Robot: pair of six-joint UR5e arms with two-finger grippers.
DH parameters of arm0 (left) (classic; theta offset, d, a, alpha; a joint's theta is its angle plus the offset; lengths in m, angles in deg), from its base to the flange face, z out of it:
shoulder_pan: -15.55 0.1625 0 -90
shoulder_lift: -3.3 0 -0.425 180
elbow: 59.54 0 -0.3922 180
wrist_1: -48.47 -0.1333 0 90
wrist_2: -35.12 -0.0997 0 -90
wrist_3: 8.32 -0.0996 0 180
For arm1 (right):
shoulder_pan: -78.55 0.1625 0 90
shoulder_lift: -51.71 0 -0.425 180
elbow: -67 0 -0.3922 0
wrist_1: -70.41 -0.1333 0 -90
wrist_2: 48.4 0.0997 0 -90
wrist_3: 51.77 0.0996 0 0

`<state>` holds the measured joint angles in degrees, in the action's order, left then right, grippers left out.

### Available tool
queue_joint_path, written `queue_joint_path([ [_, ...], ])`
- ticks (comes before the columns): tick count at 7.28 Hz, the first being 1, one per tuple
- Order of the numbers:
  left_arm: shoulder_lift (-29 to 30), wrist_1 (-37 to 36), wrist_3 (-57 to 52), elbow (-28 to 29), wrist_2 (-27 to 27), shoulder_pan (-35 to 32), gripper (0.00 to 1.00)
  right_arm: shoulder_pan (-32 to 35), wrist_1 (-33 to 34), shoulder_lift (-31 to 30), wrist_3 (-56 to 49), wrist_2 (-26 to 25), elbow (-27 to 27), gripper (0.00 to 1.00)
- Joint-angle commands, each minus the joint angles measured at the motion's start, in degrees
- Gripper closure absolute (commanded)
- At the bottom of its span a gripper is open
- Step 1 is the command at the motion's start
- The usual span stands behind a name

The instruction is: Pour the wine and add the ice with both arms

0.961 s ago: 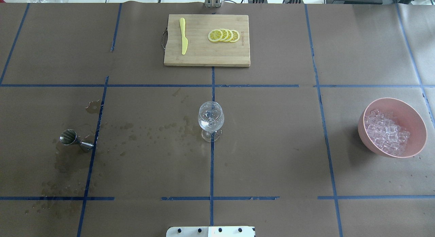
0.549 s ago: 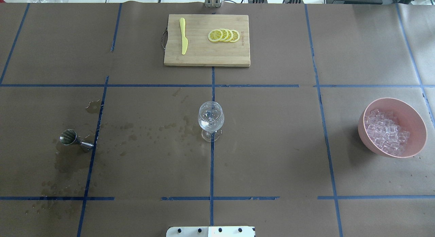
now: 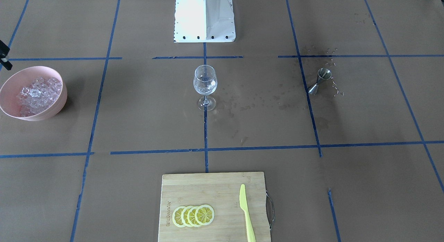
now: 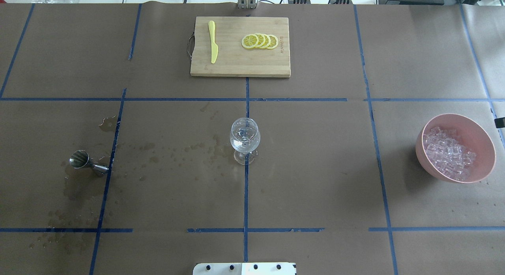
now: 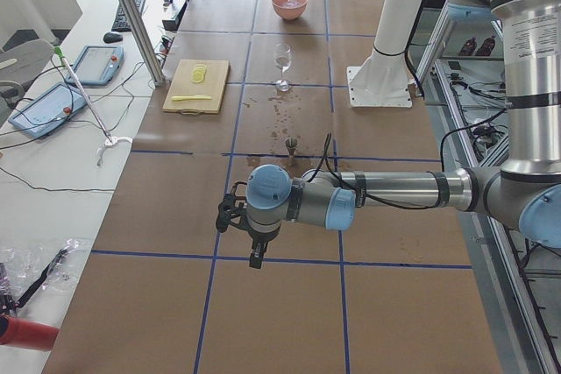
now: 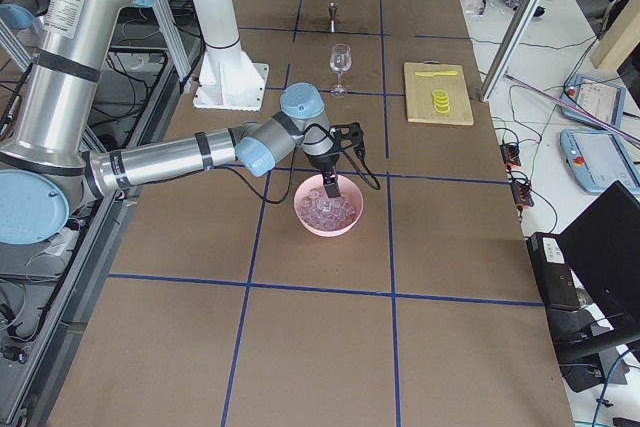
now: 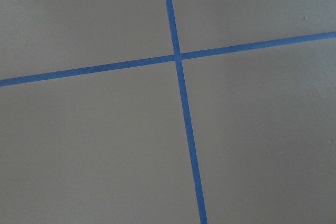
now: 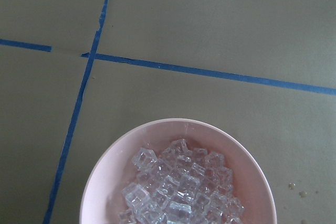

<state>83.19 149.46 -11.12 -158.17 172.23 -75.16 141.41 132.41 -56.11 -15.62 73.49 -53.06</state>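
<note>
The ice [image 4: 449, 156] fills the pink bowl [image 4: 475, 131] at the right end of the desk [image 4: 315, 180]; the right claw [image 6: 331, 189] hangs just above it, apparently placed for a pick; its jaw state cannot be determined; the left claw [image 5: 255, 257] hangs over bare desk, state likewise indeterminable; the wine glass [image 4: 245, 137] stands at centre.

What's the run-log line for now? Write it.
right pincer: hovering by ice in pink bowl | left pincer: above table | wine glass: upright

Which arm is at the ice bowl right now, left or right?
The right arm: its claw hangs by the pink bowl of ice. The left arm is far off, at the table's other end.
</note>
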Motion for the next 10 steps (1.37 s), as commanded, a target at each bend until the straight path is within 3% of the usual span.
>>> queue_joint_path([
  [1, 0.09, 0.17, 0.08, -0.42, 0.0, 0.0, 0.0, -8.19, -7.81, -0.19, 4.71, -6.05, 5.84, 0.12],
  [2, 0.09, 0.26, -0.01, -0.43, 0.0, 0.0, 0.0, -8.46, -11.87, -0.19, 4.8, -6.22, 9.1, 0.14],
  [4, 0.18, 0.52, -0.01, -0.43, 0.0, 0.0, 0.0, -10.56, -11.91, -0.19, 4.8, -6.31, 10.19, 0.27],
  [8, 0.09, 1.23, 0.08, -0.25, -0.08, 0.0, 0.0, -13.99, -11.82, -0.19, 4.71, -8.77, 10.81, 0.34],
  [9, 0.09, 1.23, 0.08, -0.25, -0.08, 0.0, 0.0, -14.43, -11.64, -0.11, 4.71, -9.12, 10.98, 0.46],
  [10, 0.09, 1.23, 0.08, -0.25, -0.08, 0.0, 0.0, -14.53, -11.64, 0.07, 4.63, -9.39, 11.07, 0.7],
])
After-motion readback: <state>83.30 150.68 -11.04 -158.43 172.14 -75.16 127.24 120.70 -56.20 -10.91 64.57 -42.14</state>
